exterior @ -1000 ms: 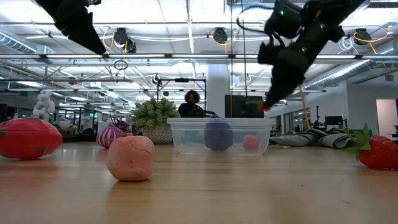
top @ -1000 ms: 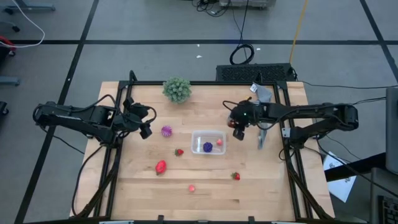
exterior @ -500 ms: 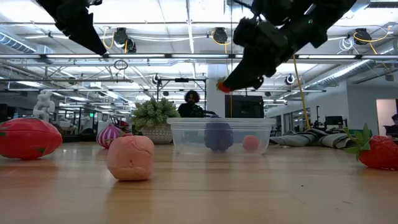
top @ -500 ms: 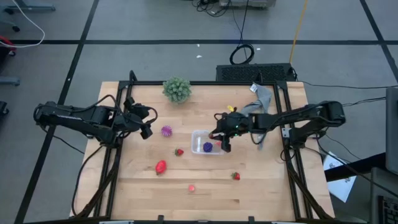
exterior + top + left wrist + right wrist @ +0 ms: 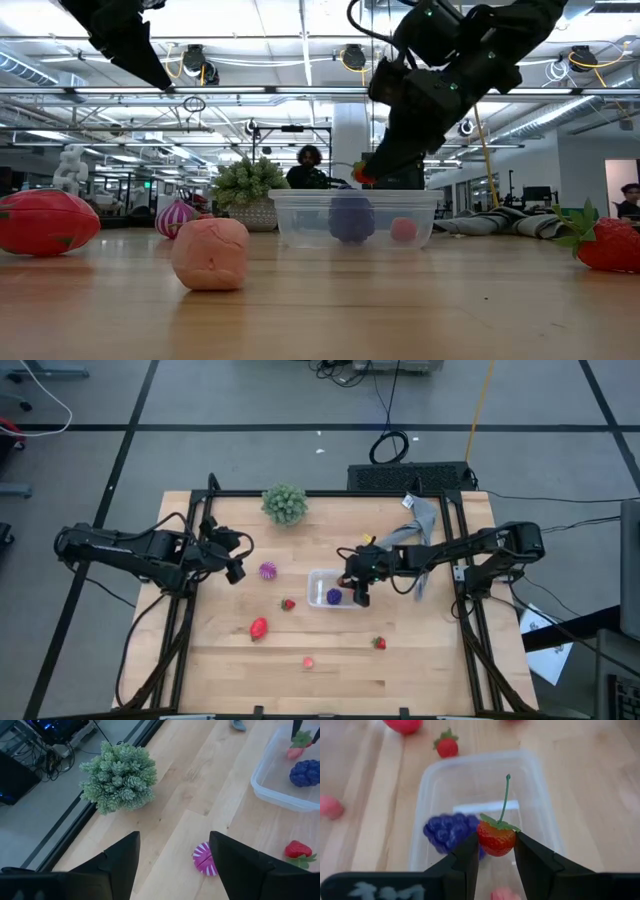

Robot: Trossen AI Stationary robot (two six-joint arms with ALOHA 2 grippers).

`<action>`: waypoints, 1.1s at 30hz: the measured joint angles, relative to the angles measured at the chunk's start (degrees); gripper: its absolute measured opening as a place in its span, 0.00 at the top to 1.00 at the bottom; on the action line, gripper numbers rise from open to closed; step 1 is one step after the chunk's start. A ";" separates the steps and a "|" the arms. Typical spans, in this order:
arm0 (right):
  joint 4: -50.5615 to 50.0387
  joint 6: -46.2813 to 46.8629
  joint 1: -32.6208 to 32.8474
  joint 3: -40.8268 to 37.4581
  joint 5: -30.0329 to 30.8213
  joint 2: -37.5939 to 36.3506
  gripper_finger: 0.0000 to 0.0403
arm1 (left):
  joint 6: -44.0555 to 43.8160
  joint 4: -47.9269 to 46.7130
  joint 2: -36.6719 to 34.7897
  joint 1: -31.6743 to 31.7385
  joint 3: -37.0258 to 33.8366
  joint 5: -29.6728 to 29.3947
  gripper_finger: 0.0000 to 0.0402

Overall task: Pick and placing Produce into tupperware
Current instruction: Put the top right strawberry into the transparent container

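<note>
the right gripper (image 5: 496, 851) was clamped on a small red strawberry-like toy with a thin green stem (image 5: 496, 839), held directly above the clear plastic rectangular container with rounded corners (image 5: 427, 790) near the middle of the wooden table (image 5: 420, 660). inside the container lay a dark purple grape-like cluster (image 5: 449, 831) and a small pink piece (image 5: 403, 229) (two items placed, by this count). release of the held toy appeared to be the step in hand.

still outside on the table: a white-striped magenta ball (image 5: 267, 570), a small red strawberry (image 5: 288, 603) just beside the container, a larger red fruit (image 5: 259, 627), a pink rounded piece (image 5: 308, 661) and a further red strawberry (image 5: 379, 643). five pickups therefore remained, as far as could be judged.

the left gripper (image 5: 172, 865) hovered near the magenta ball, its fingers parted with nothing between them. a green bushy plant (image 5: 285, 503) stood at the far edge.
</note>
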 joint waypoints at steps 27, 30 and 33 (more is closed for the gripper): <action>-6.98 4.05 0.91 0.00 -1.70 0.00 0.73 | 1.28 2.02 0.00 -0.01 0.00 -0.44 0.39; -6.89 4.00 0.91 0.00 -1.70 0.41 0.73 | 1.90 2.39 0.00 0.00 0.00 -0.44 0.39; -6.47 3.98 0.91 0.00 -1.70 1.45 0.73 | 1.89 2.39 0.00 0.00 0.00 -0.44 0.39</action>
